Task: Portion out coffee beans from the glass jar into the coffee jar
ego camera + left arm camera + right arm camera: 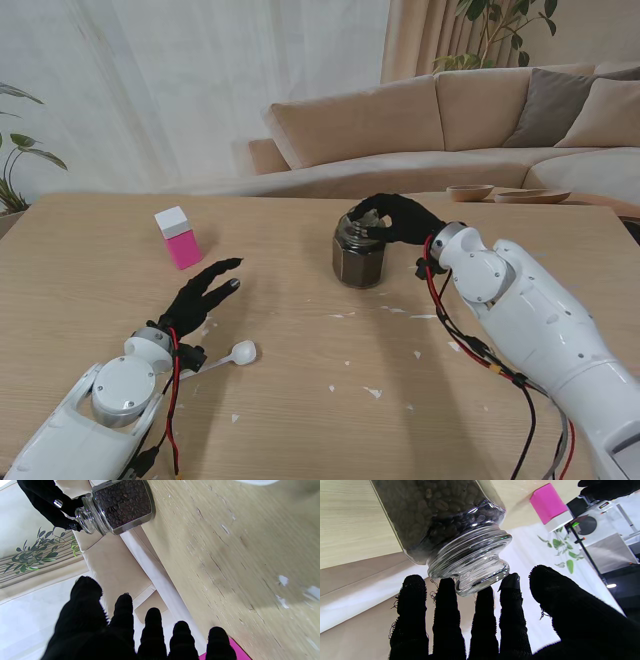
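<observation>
A faceted glass jar (358,262) full of dark coffee beans stands upright in the middle of the table, its clear glass lid (362,225) on. My right hand (400,218) hovers over that lid. In the right wrist view the jar (437,512) takes up the upper left and middle, and my straight, spread fingers (482,620) reach the lid knob (480,577), the thumb standing apart from it. My left hand (200,292) lies open near the table's left front, fingers spread, holding nothing. A pink box with a white cap (178,237) stands at the far left.
A white spoon (240,352) lies on the table just beside my left wrist. Small white flecks (372,392) dot the wood nearer to me. Two wooden bowls (470,192) sit beyond the table's far right edge, with a beige sofa (400,130) behind.
</observation>
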You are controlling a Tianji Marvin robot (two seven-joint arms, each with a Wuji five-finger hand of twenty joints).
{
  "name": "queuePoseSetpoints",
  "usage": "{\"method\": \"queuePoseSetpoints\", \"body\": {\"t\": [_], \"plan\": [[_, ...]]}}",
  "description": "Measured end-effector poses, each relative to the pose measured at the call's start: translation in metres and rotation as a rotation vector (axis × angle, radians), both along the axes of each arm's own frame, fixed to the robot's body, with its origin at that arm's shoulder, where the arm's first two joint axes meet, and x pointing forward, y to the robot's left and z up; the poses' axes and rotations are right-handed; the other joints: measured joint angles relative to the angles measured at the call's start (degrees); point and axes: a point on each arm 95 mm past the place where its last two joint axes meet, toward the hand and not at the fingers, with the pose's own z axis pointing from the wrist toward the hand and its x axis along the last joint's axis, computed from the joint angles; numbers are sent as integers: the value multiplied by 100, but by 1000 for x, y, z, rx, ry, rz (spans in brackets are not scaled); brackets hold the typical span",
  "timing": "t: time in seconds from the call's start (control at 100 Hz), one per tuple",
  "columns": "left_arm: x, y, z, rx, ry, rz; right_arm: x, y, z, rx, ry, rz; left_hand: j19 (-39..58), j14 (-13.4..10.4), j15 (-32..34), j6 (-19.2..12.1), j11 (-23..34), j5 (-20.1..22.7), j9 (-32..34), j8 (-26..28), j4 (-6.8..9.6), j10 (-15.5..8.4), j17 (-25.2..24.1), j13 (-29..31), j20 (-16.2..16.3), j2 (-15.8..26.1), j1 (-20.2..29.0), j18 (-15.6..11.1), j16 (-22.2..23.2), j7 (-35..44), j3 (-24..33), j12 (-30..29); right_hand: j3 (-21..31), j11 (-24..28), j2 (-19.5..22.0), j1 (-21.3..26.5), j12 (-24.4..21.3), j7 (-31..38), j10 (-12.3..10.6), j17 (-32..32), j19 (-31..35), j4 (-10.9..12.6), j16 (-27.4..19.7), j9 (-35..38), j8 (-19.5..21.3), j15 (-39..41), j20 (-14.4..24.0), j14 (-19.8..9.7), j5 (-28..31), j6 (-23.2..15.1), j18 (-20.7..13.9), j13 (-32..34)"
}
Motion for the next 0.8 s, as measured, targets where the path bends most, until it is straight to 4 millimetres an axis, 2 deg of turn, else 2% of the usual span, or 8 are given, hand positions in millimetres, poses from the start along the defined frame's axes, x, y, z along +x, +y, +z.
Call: {"method": "queuePoseSetpoints", "body": {"t": [0.26, 0.38, 0.58, 0.66, 0.8], "plan": [[0, -1, 0, -6, -5, -4, -6, 25, -3, 29, -18, 87, 0, 0, 0, 0, 0, 0, 0, 0, 0, 0, 0, 0, 0, 0, 0, 0, 0, 0, 0, 0, -63, 0, 1, 0, 37, -124, 84, -22, 0, 0, -18, 52, 5, -304, 0, 135, 42, 79, 0, -76], [0, -1, 1, -9, -8, -5, -10, 35, -3, 41, -25, 128, 0, 0, 0, 0, 0, 0, 0, 0, 0, 0, 0, 0, 0, 0, 0, 0, 0, 0, 0, 0, -69, 137, 2, 0, 101, -124, 110, -23, 0, 0, -65, 94, 8, -319, 0, 141, 46, 82, 0, -77], [0, -1, 1, -11, -10, -6, -16, 48, -7, 36, -41, 178, 0, 0, 0, 0, 0, 0, 0, 0, 0, 0, 0, 0, 0, 0, 0, 0, 0, 0, 0, 0, -131, 39, 7, 0, 86, -124, 112, -23, 0, 0, -56, 131, 9, -204, 0, 152, 46, 79, 0, 63], [0, -1, 1, -12, -11, -7, -16, 51, -8, 29, -42, 185, 0, 0, 0, 0, 0, 0, 0, 0, 0, 0, 0, 0, 0, 0, 0, 0, 0, 0, 0, 0, -145, 51, 132, -2, 101, -124, -19, -26, 0, 0, 2, 129, 52, -80, 0, -27, 46, -78, -4, 80], [-1, -1, 2, -13, -12, -5, -16, 52, -8, 25, -44, 185, 0, 0, 0, 0, 0, 0, 0, 0, 0, 0, 0, 0, 0, 0, 0, 0, 0, 0, 0, 0, -200, 51, 187, -2, 102, -124, -44, -98, -7, 0, 8, 129, 74, -73, 0, -54, 26, -119, -2, 82]]}}
